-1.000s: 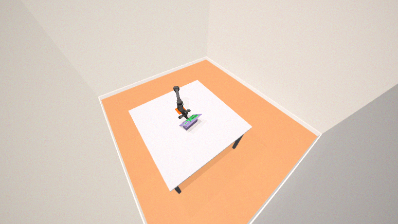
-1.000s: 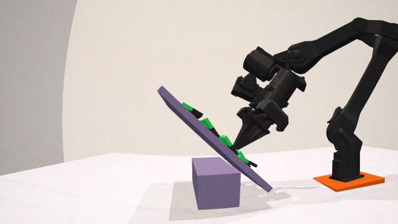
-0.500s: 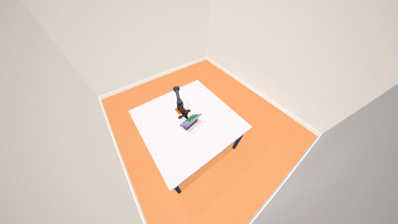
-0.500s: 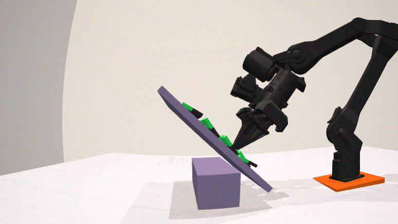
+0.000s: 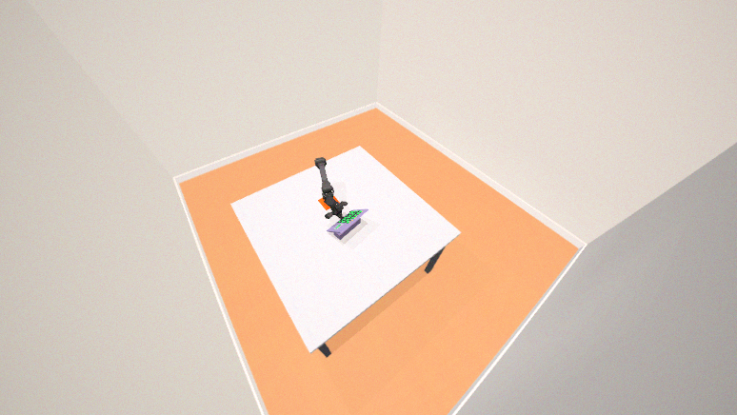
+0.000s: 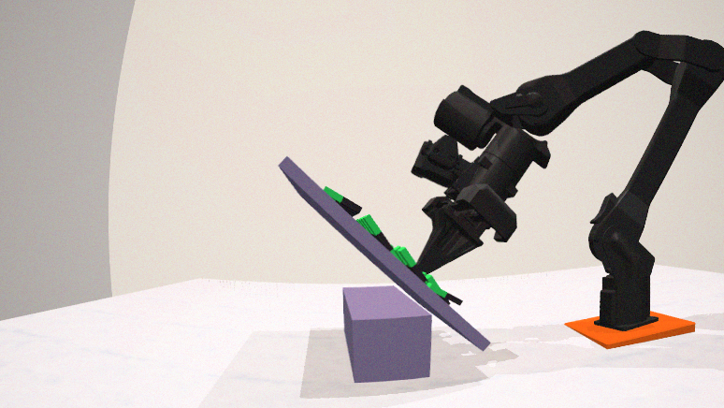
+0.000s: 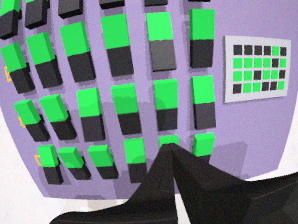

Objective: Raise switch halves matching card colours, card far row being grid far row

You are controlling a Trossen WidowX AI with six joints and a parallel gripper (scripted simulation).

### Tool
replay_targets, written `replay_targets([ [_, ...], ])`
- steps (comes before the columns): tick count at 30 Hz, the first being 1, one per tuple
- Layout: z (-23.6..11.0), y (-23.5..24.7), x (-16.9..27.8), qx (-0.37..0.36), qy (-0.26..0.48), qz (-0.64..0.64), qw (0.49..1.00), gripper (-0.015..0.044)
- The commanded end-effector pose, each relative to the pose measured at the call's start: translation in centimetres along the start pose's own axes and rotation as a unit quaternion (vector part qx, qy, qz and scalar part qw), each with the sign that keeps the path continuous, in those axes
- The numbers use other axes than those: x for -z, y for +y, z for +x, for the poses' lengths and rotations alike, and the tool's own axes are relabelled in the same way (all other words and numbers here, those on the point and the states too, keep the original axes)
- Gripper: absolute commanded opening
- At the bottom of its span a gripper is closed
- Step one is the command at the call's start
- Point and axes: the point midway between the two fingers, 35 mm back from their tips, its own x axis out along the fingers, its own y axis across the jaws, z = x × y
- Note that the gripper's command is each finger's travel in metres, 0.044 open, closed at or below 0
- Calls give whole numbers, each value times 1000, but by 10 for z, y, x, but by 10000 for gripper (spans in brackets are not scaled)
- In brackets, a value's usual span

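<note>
A bare test room is shown: plain cream walls, an orange floor, and one white table set in the middle.

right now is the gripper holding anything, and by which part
Nothing is held. The gripper is shut empty, its closed tip down at a switch in the panel's nearest row.
</note>
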Motion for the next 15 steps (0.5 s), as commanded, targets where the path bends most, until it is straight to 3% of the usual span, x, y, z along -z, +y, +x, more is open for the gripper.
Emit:
replay_targets([
  [1,1,-1,0,2,1,2,1000,0],
  [4,-8,-2,0,0,0,0,1000,0],
  [9,-62,-1,3,2,-10,1,1000,0],
  [15,-64,0,2,3,-10,1,1000,0],
])
